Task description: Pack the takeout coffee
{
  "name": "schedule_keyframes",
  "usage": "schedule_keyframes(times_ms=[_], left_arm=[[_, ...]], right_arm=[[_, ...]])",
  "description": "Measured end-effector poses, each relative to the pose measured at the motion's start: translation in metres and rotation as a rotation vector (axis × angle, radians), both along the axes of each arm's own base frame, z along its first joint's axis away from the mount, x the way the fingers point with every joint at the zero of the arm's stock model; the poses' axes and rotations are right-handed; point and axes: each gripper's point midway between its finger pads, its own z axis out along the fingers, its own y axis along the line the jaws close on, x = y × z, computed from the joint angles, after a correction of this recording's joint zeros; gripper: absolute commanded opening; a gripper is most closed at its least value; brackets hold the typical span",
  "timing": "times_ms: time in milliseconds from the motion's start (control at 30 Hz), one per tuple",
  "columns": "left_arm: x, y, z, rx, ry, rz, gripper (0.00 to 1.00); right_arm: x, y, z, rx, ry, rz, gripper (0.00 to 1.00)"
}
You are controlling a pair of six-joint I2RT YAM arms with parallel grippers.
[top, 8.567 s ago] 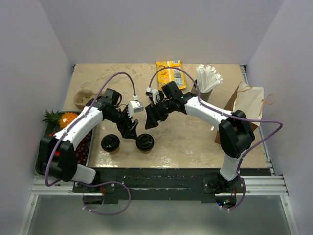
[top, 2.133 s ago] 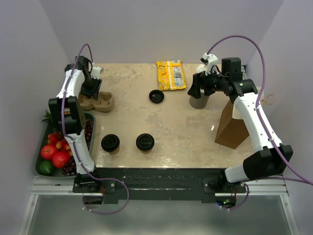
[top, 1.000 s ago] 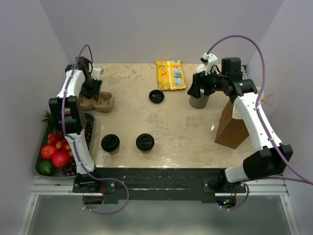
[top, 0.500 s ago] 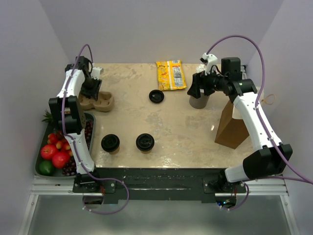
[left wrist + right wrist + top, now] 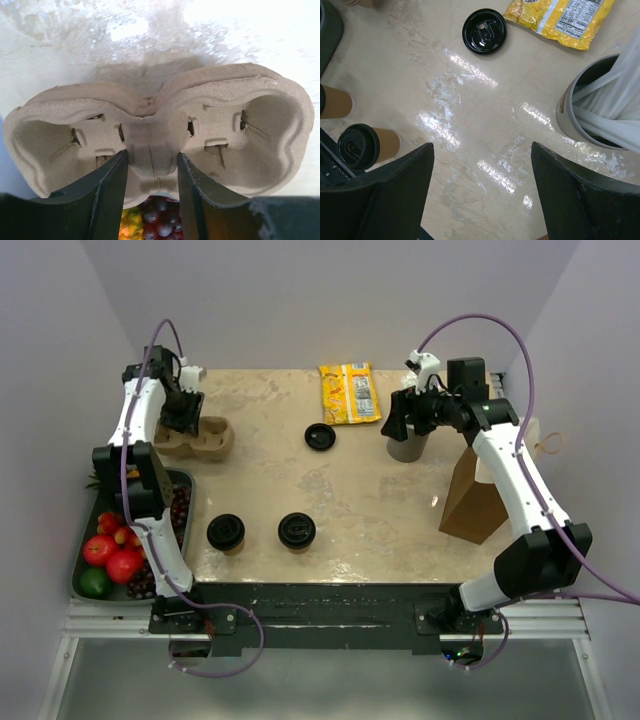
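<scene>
Near edge of counter (image 5: 380,510): both paper cups stand upright and lidded, left cup (image 5: 225,532) and right cup (image 5: 297,530), apart from each other, neither in the carrier yet. Mid-counter: a loose black lid (image 5: 320,436) lies flat on its own. Far left: left tool (image 5: 151,161) is clamped across the centre ridge of the moulded carrier (image 5: 260,125), one finger on each side, both wells open and empty. Grapes (image 5: 157,232) show under its near rim, as it is held beside the fruit tray. Far right: right tool (image 5: 481,147) is spread wide, holding nothing, just beside the straw cup (image 5: 590,100). Judgement: the step in hand is unfolding the carrier. Keep it level, since the thin pulp ridge may flex or pivot in the grip. Land it flat, wells up, before letting go.
</scene>
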Motion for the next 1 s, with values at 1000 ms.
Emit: schedule_keyframes(times_ms=[1000], left_arm=[[-0.007,-0.09,0.107,-0.265,-0.287,-0.297,0.01]], right_arm=[[0.024,-0.056,0.213,-0.087,-0.578,-0.151,0.77]])
